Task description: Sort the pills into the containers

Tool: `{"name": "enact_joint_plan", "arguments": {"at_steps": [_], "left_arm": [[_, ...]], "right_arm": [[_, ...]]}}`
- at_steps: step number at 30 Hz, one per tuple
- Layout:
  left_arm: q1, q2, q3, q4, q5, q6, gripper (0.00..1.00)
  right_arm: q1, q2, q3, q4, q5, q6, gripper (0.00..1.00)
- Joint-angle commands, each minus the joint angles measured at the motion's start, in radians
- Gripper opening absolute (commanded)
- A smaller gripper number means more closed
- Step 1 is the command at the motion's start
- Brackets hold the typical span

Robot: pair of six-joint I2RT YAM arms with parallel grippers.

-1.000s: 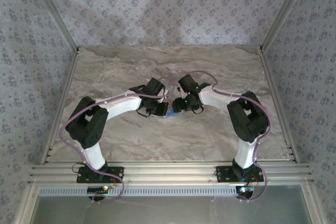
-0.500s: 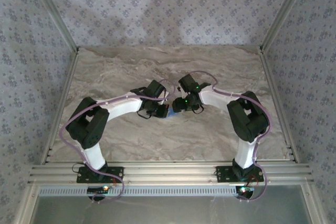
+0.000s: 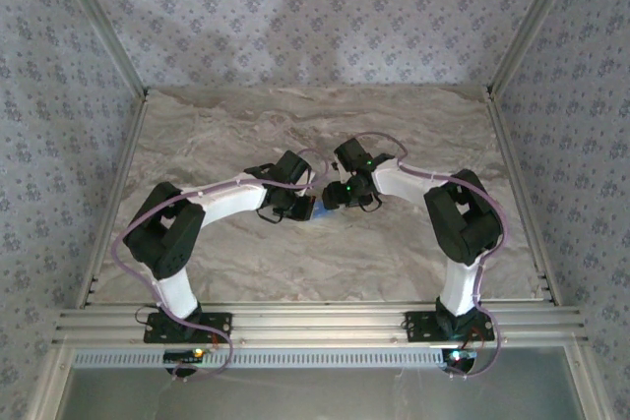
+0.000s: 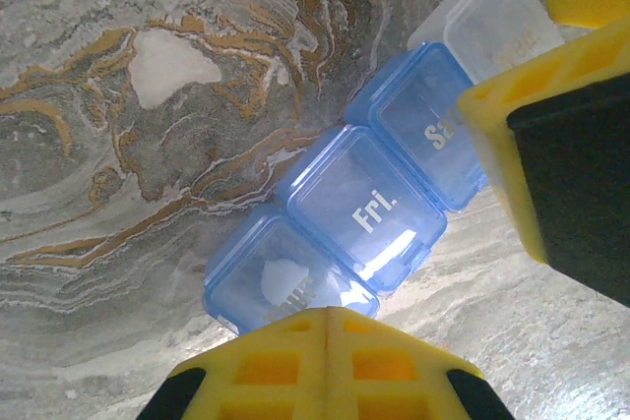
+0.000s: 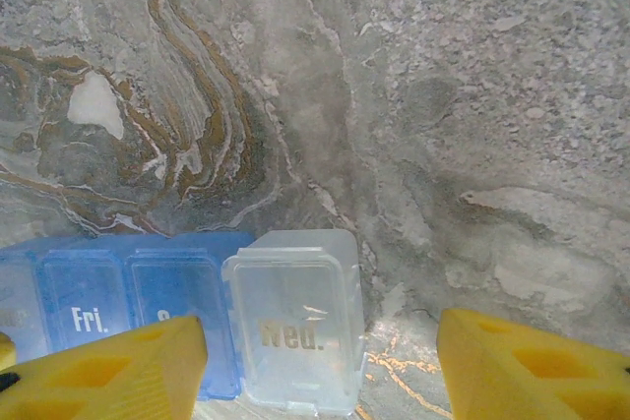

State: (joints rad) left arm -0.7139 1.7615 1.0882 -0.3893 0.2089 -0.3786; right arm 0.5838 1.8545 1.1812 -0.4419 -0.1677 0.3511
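Both arms are holding still over the pill box (image 4: 384, 194) mid-bench; left fingers (image 4: 325, 361) and right fingers (image 5: 108, 361) are spread wide, empty, bracketing it. Grasp looks imminent.

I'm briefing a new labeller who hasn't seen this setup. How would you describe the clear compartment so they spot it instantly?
On the marbled table, find the pill box, a strip of compartments lying between the two grippers. The one you want is the end compartment beside the blue ones marked Fri. and Sa. Unlike its translucent blue neighbours it is colourless, and its lid reads Wed.
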Motion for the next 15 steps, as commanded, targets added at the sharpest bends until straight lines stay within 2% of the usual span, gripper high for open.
{"name": "enact_joint_plan", "arguments": {"at_steps": [1, 15], "left_arm": [[-0.005, 0.008, -0.005, -0.012, -0.024, 0.014, 0.00], [-0.016, 0.066, -0.015, -0.023, -0.073, 0.038, 0.00]], "right_arm": [[-0.006, 0.040, 0.003, -0.046, 0.024, 0.015, 0.65], [-0.007, 0.043, 0.038, -0.051, 0.022, 0.020, 0.65]]}}
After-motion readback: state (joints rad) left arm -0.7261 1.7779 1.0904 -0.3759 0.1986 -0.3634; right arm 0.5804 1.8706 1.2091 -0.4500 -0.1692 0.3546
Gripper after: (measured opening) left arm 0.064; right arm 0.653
